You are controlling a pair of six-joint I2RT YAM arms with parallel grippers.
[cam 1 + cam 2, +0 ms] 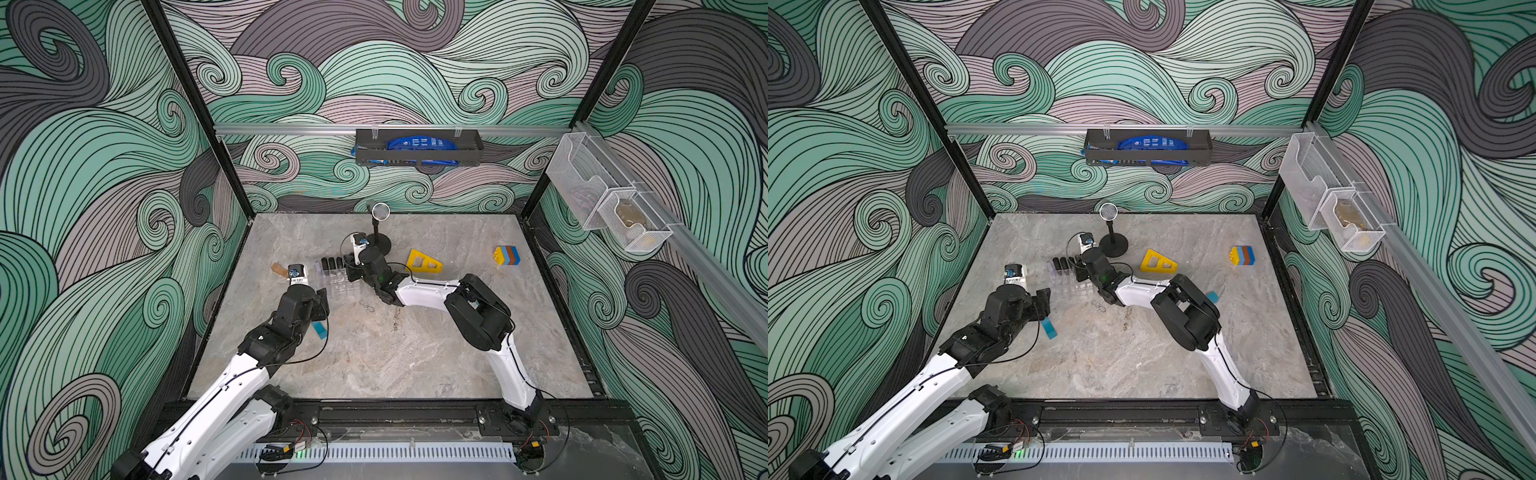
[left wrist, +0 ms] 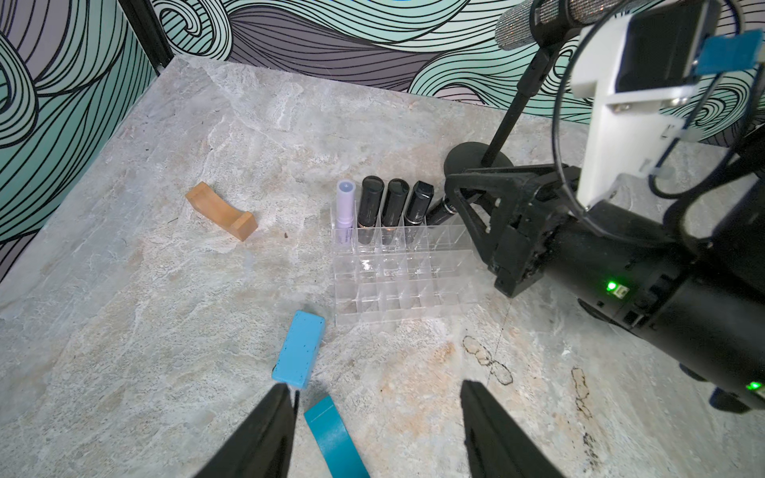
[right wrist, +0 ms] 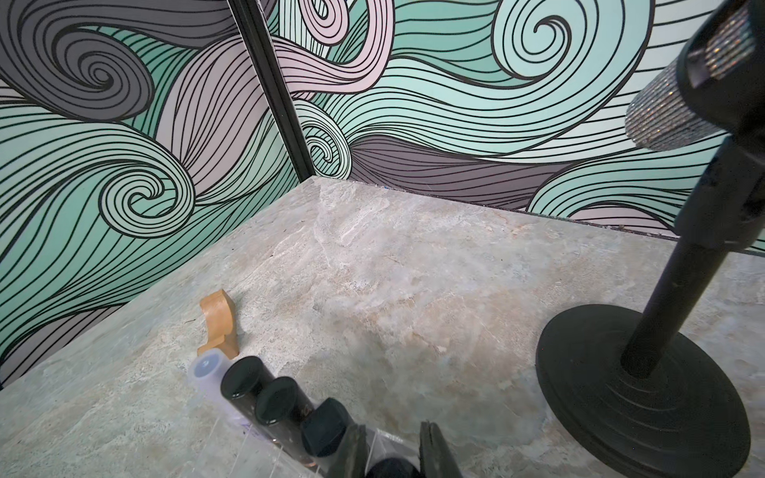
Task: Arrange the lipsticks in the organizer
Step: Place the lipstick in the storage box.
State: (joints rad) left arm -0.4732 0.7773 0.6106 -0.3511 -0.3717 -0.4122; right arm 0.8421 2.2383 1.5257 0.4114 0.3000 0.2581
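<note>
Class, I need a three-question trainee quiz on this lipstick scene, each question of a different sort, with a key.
1. True or false: the left gripper is shut on a lipstick.
2. How many black lipsticks stand upright in the organizer, free of any gripper?
3. What does the right gripper hold? A) the yellow frame B) a tilted black lipstick C) the blue block

Key: 1 false, it is open and empty; 2 three; 3 B.
</note>
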